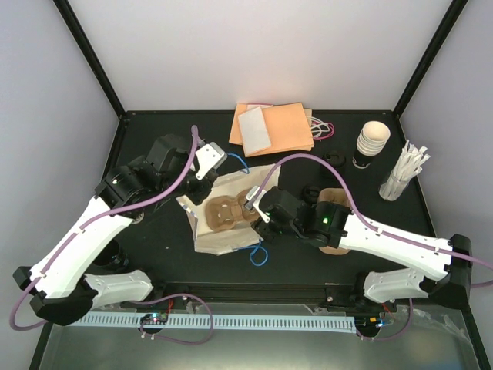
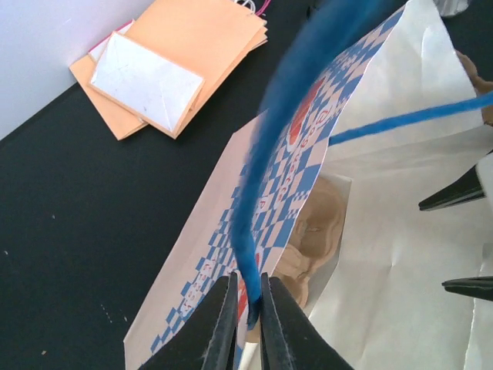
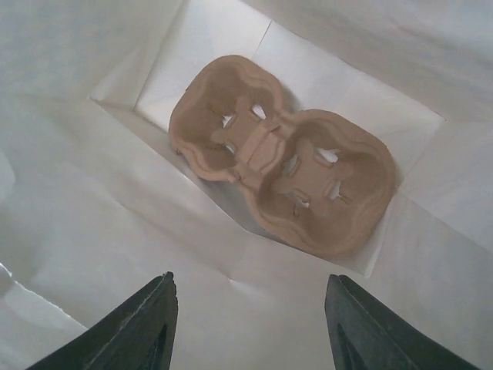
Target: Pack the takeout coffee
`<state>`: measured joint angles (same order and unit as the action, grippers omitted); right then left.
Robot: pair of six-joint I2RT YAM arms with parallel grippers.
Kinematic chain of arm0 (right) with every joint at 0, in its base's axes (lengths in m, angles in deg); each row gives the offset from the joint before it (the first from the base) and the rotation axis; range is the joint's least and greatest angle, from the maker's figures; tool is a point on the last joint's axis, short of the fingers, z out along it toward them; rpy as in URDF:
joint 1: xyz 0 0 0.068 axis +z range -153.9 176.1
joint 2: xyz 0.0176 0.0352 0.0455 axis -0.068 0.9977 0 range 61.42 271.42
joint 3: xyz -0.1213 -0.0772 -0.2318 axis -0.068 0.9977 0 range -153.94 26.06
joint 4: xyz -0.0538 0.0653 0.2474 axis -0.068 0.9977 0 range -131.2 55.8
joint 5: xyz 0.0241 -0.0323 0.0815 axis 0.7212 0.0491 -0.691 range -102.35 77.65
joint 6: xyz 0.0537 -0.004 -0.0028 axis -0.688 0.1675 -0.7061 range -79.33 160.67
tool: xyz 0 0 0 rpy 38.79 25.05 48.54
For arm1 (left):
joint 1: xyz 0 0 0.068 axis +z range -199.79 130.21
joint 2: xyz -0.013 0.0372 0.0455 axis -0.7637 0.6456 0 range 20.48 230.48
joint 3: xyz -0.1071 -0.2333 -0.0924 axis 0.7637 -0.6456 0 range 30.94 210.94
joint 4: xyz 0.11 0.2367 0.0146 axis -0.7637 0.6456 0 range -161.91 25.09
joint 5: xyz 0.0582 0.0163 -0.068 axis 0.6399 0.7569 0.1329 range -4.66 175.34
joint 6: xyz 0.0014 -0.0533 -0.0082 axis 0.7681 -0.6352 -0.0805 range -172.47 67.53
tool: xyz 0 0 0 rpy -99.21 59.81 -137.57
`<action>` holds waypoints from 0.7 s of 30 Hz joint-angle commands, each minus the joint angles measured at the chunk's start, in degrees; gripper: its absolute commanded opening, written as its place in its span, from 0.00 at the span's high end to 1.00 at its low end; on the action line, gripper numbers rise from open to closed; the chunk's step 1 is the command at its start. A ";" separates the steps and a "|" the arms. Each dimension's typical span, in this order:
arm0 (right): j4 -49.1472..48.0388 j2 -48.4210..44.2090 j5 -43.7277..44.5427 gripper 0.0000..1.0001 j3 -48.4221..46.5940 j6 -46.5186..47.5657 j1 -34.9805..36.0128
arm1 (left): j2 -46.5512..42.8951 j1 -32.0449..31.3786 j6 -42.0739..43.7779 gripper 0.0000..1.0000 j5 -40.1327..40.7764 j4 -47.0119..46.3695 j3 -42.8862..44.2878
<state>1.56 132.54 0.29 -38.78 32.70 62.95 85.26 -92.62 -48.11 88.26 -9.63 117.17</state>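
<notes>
My left claw (image 2: 248,284) is pinched tight on the blue handle (image 2: 266,154) of the bag (image 2: 385,254), lifting that side so the mouth gapes. My right claw (image 3: 250,281) hangs in the opening with its fingers partly apart and nothing between them. Below it a pulp carrier (image 3: 281,154) lies flat on the bag's floor.

The takeout coffee is not in the bag and not in either claw. From the top view I cannot pick out a lidded cup for certain. There are small dark round things (image 1: 312,190) on the surface (image 1: 166,254) just beyond my right arm, and one of them may be its lid.

I judge the carrier is placed and the cup step has not begun. Next I would back the right claw out of the mouth, find the cup and take it upright by its wall. The left claw should hold the handle meanwhile, so the bag does not slump shut.
</notes>
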 commanded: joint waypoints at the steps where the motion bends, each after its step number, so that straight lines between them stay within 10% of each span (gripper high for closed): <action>1: -1.08 -1.11 0.30 0.44 -0.33 -0.49 0.30 | 0.70 -0.33 0.56 0.89 1.88 -0.88 1.12; 4: -0.97 -0.56 0.39 0.44 -0.46 -0.26 0.38 | 0.00 -0.34 0.42 0.87 1.75 -1.48 0.29; 11: -1.00 -0.84 -0.37 0.44 0.43 -0.42 0.35 | -3.10 -0.33 -0.11 0.33 0.90 -1.68 -2.38; 21: -1.15 -2.21 -1.85 0.45 2.35 -1.50 0.38 | -1.21 -0.90 2.27 0.23 -5.04 1.58 -3.83</action>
<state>1.24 131.95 -0.78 -36.90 32.24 63.00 83.09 -92.64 -47.41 86.21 -9.63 114.22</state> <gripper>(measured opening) 0.553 0.770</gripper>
